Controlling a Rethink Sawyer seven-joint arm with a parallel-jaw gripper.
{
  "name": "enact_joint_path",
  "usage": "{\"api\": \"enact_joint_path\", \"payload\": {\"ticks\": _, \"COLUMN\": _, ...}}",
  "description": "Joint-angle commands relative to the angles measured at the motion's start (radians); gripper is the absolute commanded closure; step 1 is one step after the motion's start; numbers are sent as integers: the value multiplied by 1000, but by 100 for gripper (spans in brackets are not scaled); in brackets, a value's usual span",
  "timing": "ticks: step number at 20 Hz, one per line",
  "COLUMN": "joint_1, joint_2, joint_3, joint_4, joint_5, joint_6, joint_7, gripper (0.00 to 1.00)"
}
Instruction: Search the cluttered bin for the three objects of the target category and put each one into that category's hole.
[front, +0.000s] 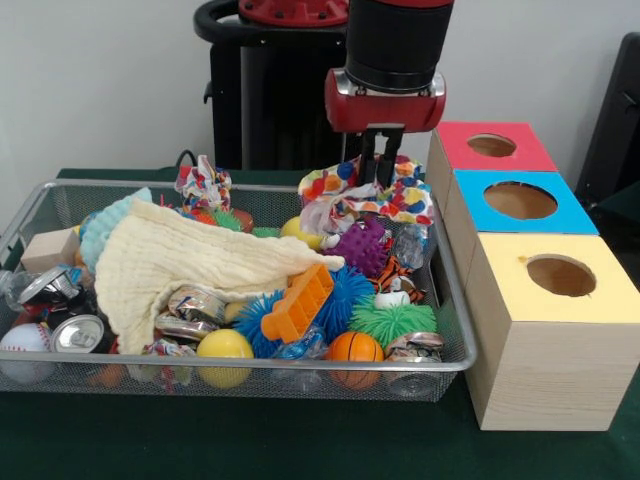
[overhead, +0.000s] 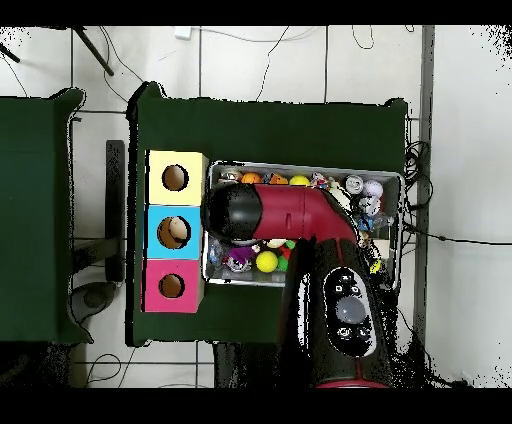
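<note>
Jaws (front: 377, 172) narrow, holding up soft dotted cloth (front: 400, 195) at far right of bin (front: 455, 350); light, floppy, best pinched at a fold.

Nothing readable turns up anywhere. The crushed cans (front: 68, 318) at the wire bin's (front: 470, 352) end show only bare silver, their print too small to make out. The three boxes, red (front: 495, 147), blue (front: 520, 202) and yellow (front: 555, 278), carry plain coloured tops with a hole each, no label or number. The patterned cloth (front: 385, 195) shows coloured dots, not letters. The arm's (overhead: 345, 310) casing bears no legible marking from overhead.
</note>
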Motion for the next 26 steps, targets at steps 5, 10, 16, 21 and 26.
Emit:
{"api": "enact_joint_path", "payload": {"ticks": 5, "joint_1": 28, "joint_2": -4, "joint_3": 46, "joint_4": -85, "joint_5": 49, "joint_6": 150, "joint_7": 120, "gripper": 100}}
{"api": "enact_joint_path", "payload": {"ticks": 10, "joint_1": 47, "joint_2": 0, "joint_3": 32, "joint_4": -120, "joint_5": 59, "joint_6": 185, "joint_7": 142, "gripper": 100}}
{"api": "enact_joint_path", "payload": {"ticks": 16, "joint_1": 58, "joint_2": -5, "joint_3": 33, "joint_4": -108, "joint_5": 81, "joint_6": 169, "joint_7": 151, "gripper": 100}}
{"api": "enact_joint_path", "payload": {"ticks": 21, "joint_1": 84, "joint_2": 6, "joint_3": 26, "joint_4": -118, "joint_5": 91, "joint_6": 154, "joint_7": 165, "gripper": 100}}
{"api": "enact_joint_path", "payload": {"ticks": 26, "joint_1": 106, "joint_2": 24, "joint_3": 20, "joint_4": -145, "joint_5": 100, "joint_6": 161, "joint_7": 182, "gripper": 100}}
